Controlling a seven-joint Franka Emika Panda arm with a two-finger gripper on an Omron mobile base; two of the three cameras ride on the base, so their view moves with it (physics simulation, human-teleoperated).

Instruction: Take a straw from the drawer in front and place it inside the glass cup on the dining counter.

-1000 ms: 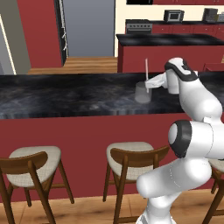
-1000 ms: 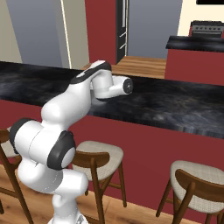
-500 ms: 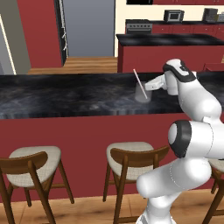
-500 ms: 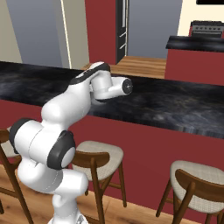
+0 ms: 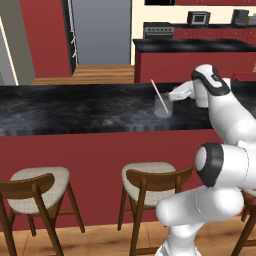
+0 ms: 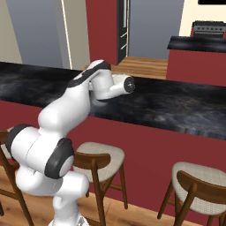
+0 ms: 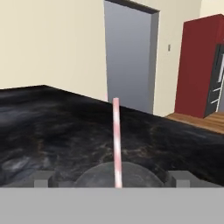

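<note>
Straw (image 5: 159, 96) standing in the glass cup (image 5: 163, 106) now, long axis nearly upright, its top end tipped toward the left in the left base view and its bottom end down inside the tumbler. From the hand view the straw (image 7: 116, 144) rises straight up the middle of the frame, pink-white, with the cup's rounded rim (image 7: 118, 175) just beneath it. The cup sits on the dining desk (image 5: 75, 107), the glossy black marbled top, close to its near edge. The tool (image 5: 172, 96) hovers just right of the cup, fingers spread wide either side in the hand view, released, gripping nothing. No writing or labels readable anywhere. Around it: two wooden stools with pale cushions (image 5: 150, 185) tucked under the red base, a second black-topped red counter (image 5: 192, 47) behind, a microwave (image 5: 198, 18) and stove (image 5: 159, 31) far back, a grey doorway (image 5: 100, 32). The arm's white forearm (image 6: 66, 110) blocks the cup from the right base view
</note>
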